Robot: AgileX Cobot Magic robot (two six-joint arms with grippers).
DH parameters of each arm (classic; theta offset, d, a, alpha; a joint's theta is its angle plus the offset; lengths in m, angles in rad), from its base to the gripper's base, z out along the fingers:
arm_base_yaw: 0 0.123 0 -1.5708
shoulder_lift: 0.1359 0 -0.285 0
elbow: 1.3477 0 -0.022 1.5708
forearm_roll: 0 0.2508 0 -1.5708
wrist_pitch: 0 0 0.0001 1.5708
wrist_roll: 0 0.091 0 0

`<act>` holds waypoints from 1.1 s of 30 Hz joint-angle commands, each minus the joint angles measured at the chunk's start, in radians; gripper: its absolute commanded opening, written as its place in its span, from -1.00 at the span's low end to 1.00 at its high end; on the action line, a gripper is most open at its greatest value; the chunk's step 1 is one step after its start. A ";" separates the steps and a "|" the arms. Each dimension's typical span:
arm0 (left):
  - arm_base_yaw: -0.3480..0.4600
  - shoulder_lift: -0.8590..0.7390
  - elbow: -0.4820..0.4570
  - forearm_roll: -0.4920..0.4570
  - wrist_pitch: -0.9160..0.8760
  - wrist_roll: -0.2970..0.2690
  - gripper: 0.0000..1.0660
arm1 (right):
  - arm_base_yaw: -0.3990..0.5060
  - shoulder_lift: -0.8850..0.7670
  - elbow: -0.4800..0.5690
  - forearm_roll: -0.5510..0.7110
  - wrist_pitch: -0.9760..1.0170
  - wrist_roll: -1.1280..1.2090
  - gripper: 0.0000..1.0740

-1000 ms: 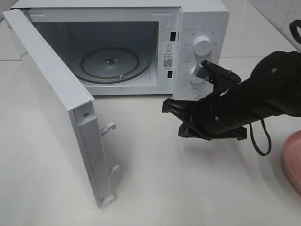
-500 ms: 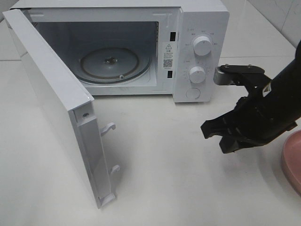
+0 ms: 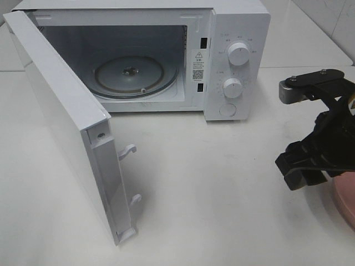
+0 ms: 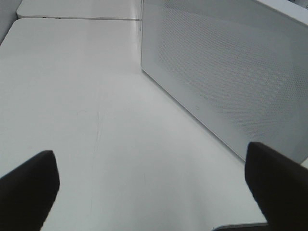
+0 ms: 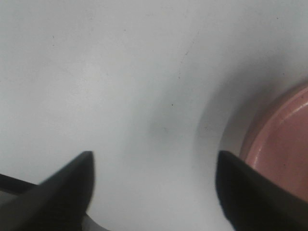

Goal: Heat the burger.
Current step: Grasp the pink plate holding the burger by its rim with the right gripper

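One step done: door (image 3: 61, 105) open.
Burger out of view, not yet loaded; left gripper (image 4: 151, 166), right gripper (image 5: 154, 166): jaws apart.

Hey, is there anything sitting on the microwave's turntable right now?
No, the glass turntable inside the open microwave shows nothing on it in the high view.

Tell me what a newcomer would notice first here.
The boxy white microwave oven stands at the back of the white table, its door swung wide and the round glass turntable bare. At the right edge, the black right gripper hangs open beside a round pink plate.
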 commanded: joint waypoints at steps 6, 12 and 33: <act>-0.005 -0.016 0.002 0.001 -0.012 0.001 0.86 | -0.116 -0.005 0.002 -0.035 0.016 -0.012 0.84; -0.005 -0.016 0.002 0.001 -0.012 0.001 0.86 | -0.197 0.011 0.003 -0.078 0.015 -0.009 0.67; -0.005 -0.016 0.002 0.001 -0.012 0.001 0.86 | -0.255 0.268 0.018 -0.094 -0.088 -0.012 0.57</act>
